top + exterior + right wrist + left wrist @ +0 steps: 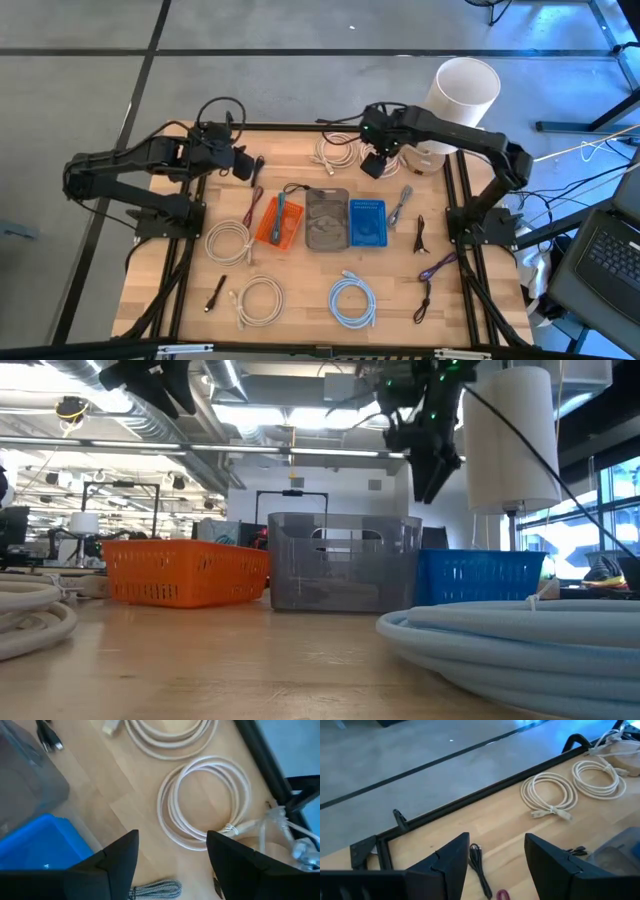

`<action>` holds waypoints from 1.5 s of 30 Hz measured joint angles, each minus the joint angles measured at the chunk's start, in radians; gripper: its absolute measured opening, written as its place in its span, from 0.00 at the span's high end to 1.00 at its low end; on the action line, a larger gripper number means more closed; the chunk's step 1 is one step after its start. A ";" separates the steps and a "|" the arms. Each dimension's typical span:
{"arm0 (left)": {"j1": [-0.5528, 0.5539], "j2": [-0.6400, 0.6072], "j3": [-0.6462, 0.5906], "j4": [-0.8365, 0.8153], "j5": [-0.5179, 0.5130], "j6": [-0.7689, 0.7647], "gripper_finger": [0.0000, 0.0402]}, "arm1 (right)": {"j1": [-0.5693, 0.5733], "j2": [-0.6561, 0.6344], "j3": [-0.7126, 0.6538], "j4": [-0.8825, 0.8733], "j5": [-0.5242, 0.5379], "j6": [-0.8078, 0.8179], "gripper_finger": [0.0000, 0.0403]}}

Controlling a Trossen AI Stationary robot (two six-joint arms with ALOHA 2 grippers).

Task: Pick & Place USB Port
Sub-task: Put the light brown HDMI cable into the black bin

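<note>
Light blue cable coil point(520, 635) sits nearest low camera, then orange basket point(278, 222), grey basket point(327, 218), blue basket point(367, 222) in row mid-counter point(300, 320). We can't tell which item is USB port; maybe braided cable point(401, 206) beside blue basket. Right fingers point(172, 855) spread wide, empty, hovering above counter between white coil point(205, 802) and blue basket. Left fingers point(497, 865) wide too, empty, waiting at far left edge. Step, we judge: approach, nothing picked. Next: identify target, descend, close.
</note>
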 joint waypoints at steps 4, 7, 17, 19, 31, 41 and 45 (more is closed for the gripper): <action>0.005 0.000 0.000 0.007 0.000 0.000 0.54 | -0.012 0.054 0.000 0.007 -0.001 -0.026 0.41; 0.006 0.000 0.000 0.007 -0.003 0.000 0.54 | -0.018 0.093 0.000 0.028 0.000 -0.051 0.41; 0.006 0.000 0.000 0.007 -0.007 0.000 0.54 | -0.062 0.243 0.000 0.108 -0.024 -0.140 0.43; 0.005 0.000 0.000 0.007 -0.007 0.000 0.54 | -0.074 0.273 0.000 0.116 -0.025 -0.149 0.44; 0.006 0.000 0.000 0.007 -0.006 0.000 0.54 | -0.143 0.402 0.000 0.176 -0.058 -0.167 0.44; 0.005 0.000 0.000 0.007 -0.005 0.000 0.54 | -0.152 0.444 0.005 0.177 -0.095 -0.166 0.50; 0.006 0.000 0.000 0.007 -0.005 0.000 0.54 | -0.152 0.446 0.004 0.176 -0.123 -0.147 0.66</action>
